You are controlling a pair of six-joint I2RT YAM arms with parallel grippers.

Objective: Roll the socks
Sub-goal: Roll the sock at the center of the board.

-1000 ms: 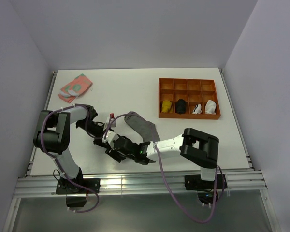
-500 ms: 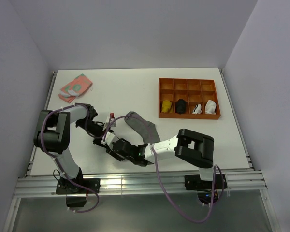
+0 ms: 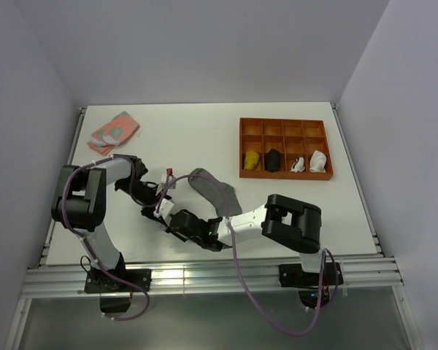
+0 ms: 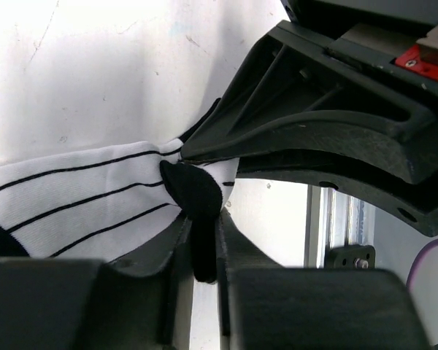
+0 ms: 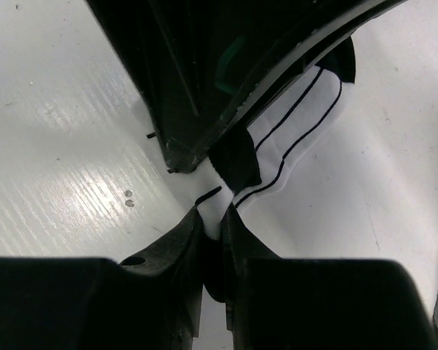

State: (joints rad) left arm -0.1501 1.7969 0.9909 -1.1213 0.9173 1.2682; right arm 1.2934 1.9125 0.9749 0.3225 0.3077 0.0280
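Your left gripper point(image 4: 202, 235) clamps the striped sock point(image 4: 80, 197) by a black patch, and your right gripper point(image 5: 213, 235) pinches its white fabric, near the front edge of the table point(image 3: 204, 131). Roll taut and evenly.

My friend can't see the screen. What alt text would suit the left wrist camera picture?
The left gripper, at the bottom of the picture, pinches a black patch of a white striped sock against the white table. The black right gripper reaches in from the upper right and meets the same sock beside that pinch.
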